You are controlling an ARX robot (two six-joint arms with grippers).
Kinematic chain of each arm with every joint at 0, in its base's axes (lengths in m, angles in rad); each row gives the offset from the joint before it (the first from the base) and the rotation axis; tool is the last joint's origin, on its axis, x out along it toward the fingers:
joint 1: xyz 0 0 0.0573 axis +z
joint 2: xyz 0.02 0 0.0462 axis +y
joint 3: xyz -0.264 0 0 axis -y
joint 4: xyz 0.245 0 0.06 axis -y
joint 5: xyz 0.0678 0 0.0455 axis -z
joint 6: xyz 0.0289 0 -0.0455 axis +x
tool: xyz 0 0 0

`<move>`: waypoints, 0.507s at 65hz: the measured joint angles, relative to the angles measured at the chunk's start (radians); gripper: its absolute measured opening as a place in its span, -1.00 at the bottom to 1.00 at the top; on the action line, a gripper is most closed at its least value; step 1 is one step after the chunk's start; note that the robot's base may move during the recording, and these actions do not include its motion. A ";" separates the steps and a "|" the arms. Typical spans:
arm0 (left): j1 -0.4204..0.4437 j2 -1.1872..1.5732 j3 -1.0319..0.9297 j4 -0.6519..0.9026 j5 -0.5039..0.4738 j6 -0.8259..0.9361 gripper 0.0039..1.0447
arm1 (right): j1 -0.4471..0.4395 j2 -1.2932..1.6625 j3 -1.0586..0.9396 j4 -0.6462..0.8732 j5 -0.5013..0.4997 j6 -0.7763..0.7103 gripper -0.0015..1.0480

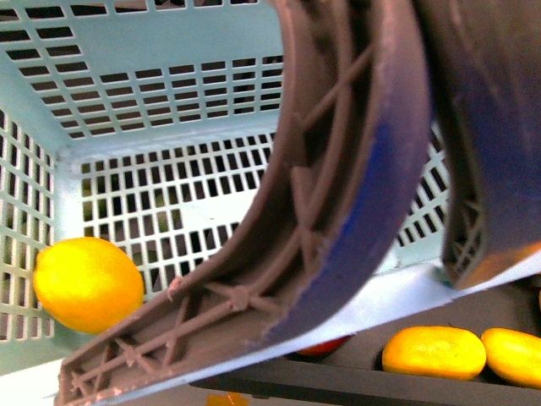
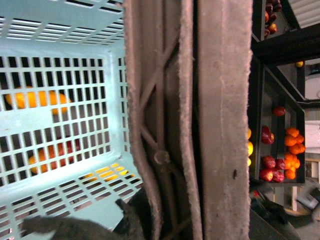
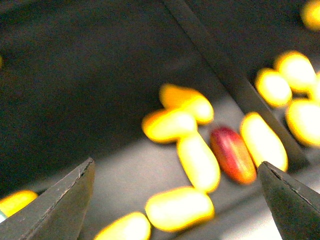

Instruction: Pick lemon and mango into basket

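Note:
The turquoise basket [image 1: 161, 51] fills the front view, its brown handle [image 1: 338, 194] arching across close to the camera. A bright yellow lemon [image 1: 87, 283] lies inside the basket at its lower left corner. My left gripper [image 2: 165, 225] is shut on the basket's handle [image 2: 220, 125], seen in the left wrist view beside the slotted wall [image 2: 60, 45]. Yellow oblong mangoes [image 1: 434, 351] lie on a dark shelf below the basket. My right gripper [image 3: 175, 200] hangs open above several blurred mangoes [image 3: 179, 207], with nothing between its fingertips [image 3: 60, 205].
A reddish mango [image 3: 232, 155] lies among the yellow ones. A dark divider bar [image 3: 235, 80] splits the shelf. Tiered dark shelves hold red fruit [image 2: 272, 167] and orange fruit [image 2: 292, 140]. More orange fruit [image 2: 35, 97] shows through the basket's grid.

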 joint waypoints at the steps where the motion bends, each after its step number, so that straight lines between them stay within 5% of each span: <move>1: -0.001 0.000 0.000 0.000 0.002 0.000 -0.73 | -0.010 0.014 0.006 -0.026 -0.002 0.010 0.83; 13: -0.003 0.001 0.001 0.001 0.018 -0.013 -0.73 | -0.148 0.294 0.066 -0.020 -0.078 0.163 0.83; 33: -0.003 0.001 0.001 0.001 -0.006 -0.009 -0.73 | -0.213 0.711 0.186 0.209 -0.140 0.172 0.83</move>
